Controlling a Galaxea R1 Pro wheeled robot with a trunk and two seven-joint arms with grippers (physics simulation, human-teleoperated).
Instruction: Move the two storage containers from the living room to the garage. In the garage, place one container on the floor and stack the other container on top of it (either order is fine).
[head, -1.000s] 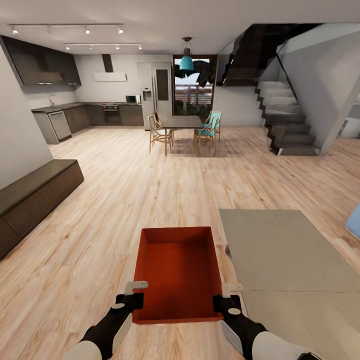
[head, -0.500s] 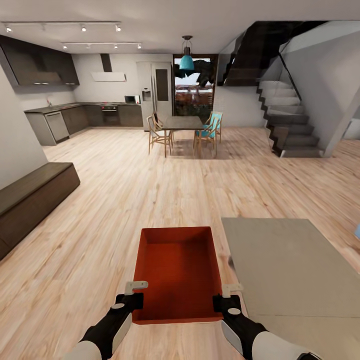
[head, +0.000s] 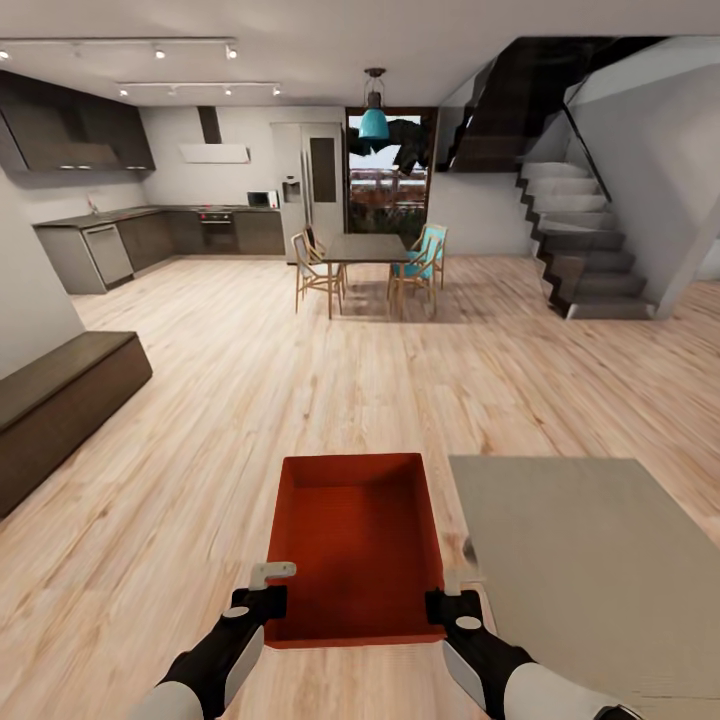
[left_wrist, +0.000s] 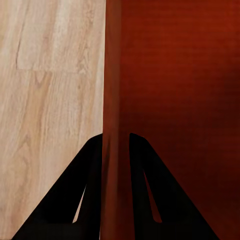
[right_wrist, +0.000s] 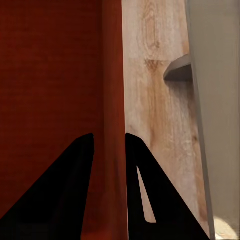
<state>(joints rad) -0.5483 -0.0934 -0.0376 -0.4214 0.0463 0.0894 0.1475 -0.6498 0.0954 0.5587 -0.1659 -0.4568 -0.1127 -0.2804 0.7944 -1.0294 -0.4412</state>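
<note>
The orange-red rectangular lidless plastic storage container (head: 357, 545) hangs in front of the robot's trunk, held off the light wood-plank floor (head: 300, 390) by both arms; the left gripper (head: 268, 590) pinches the near end of its left wall and the right gripper (head: 452, 592) the near end of its right wall; in each wrist view one dark finger sits inside the bin and one outside, the thin red wall clamped between them, so both pincers are closed on the container.

Over the last second the bin and the grippers keep the same place in the head view, while everything around them has shifted: the pale grey rectangular low table has slid lower and to the right, the dark low bench (head: 60, 395) along the left wall has drawn back toward the edge, and the blue patch at the right border is gone; I read this as the base rolling and turning with its load, not the things moving. For the task this means the carry is under way, with the garage nowhere in view, so this is a transit stretch.

Farther off stand a dark dining table with wooden and turquoise chairs (head: 368, 262), a teal pendant lamp (head: 374, 122) above it, a dark-cabinet kitchen (head: 130, 225) at the far left, and a grey staircase (head: 585, 255) at the far right.
</note>
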